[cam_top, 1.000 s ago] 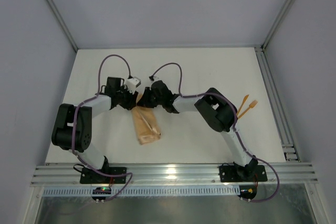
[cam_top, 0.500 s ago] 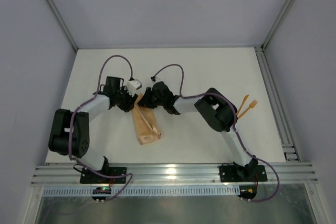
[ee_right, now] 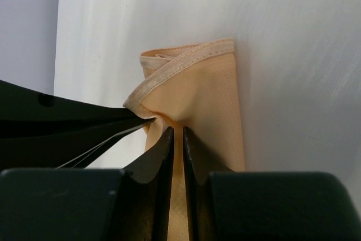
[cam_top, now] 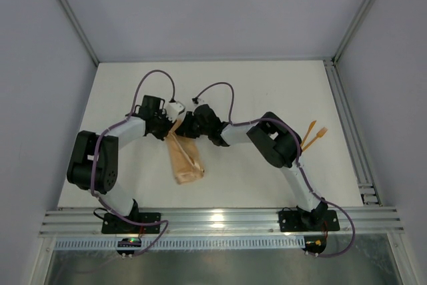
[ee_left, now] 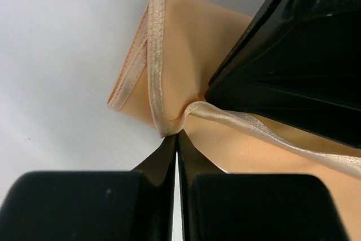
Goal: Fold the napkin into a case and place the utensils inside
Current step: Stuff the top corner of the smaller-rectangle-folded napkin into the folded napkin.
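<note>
Twofold grip from above: left hand [cam_top: 173,123] and right hand [cam_top: 182,127] tip to tip at far end of folded napkin [cam_top: 186,163], mid-worktop [cam_top: 253,85]; utensils [cam_top: 313,136] well apart, rightward. Left wrist: pressed together, pinching hem [ee_left: 155,55]. Right wrist: nearly closed, pinching the cloth.

peach-orange napkin [cam_top: 185,161] with sheen, bright-orange utensils [cam_top: 313,135], white table [cam_top: 253,91]

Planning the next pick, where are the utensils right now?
In the top view, the utensils lie on the table, right side, just beyond the right arm elbow.
</note>
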You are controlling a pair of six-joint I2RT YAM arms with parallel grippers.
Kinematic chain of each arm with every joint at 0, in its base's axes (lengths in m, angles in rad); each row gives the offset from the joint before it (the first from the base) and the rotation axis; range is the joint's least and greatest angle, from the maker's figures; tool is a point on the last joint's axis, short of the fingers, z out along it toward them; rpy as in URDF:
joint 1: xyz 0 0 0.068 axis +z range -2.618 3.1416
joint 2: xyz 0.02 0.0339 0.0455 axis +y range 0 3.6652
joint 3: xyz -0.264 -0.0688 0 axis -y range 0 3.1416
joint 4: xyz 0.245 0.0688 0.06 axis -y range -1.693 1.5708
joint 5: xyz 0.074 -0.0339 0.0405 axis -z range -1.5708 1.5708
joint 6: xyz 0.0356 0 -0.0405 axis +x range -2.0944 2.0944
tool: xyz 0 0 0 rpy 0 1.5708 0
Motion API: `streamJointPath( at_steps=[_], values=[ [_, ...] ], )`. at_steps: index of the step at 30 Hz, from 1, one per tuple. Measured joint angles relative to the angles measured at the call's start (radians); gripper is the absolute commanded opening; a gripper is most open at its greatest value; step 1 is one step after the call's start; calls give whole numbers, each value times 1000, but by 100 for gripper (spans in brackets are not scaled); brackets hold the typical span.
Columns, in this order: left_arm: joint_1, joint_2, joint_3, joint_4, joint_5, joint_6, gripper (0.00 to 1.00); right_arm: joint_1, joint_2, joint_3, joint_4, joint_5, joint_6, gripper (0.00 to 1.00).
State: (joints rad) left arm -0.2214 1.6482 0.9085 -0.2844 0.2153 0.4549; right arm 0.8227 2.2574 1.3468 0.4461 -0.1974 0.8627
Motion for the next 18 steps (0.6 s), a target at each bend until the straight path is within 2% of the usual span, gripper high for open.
streamJointPath(
  at_steps=[9,18],
  values=[
    [-1,-2,0,38,-52,-79,0,0,0,-5,6,-19,-5,15],
    [1,-21,0,77,0,-192,0,-1,1,8,-15,-83,-66,13]
  ],
)
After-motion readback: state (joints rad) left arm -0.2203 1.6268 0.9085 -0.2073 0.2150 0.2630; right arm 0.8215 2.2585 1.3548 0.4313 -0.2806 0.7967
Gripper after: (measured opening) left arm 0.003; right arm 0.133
